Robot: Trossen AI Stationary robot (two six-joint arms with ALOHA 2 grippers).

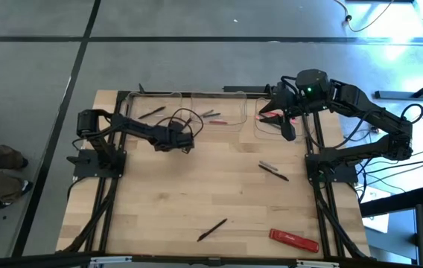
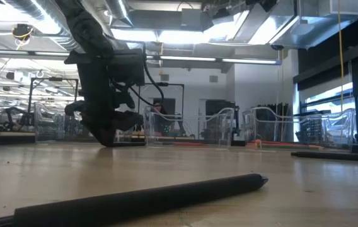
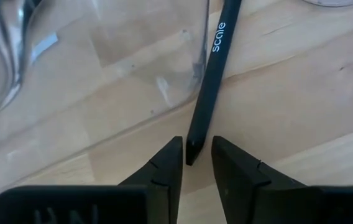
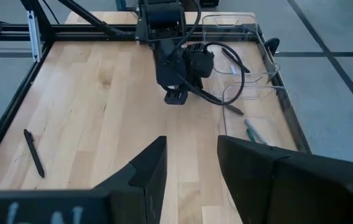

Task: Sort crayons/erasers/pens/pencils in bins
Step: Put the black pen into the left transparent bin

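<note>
On my left, the left gripper (image 1: 184, 141) sits low over the table just in front of the bins (image 1: 189, 112), its jaws parted with the tapered end of a black pen (image 3: 209, 81) between the tips; I can't tell whether they touch it. That pen is slim, matte black, with white lettering, and it lies on the wood beside a clear bin wall (image 3: 133, 56). The three clear bins stand in a row along the far edge, with thin sticks inside the left and middle ones. More pens lie loose: a black one near the front (image 1: 212, 229), a black and a grey one right of centre (image 1: 273, 170). A red bar (image 1: 294, 240) lies at the front right. The table (image 1: 159, 193) is pale butcher-block; grey floor surrounds it. The right gripper (image 1: 289, 128) hangs above the right-hand bin, jaws released and empty. A person's legs (image 1: 7, 195) are cut off at the left.
</note>
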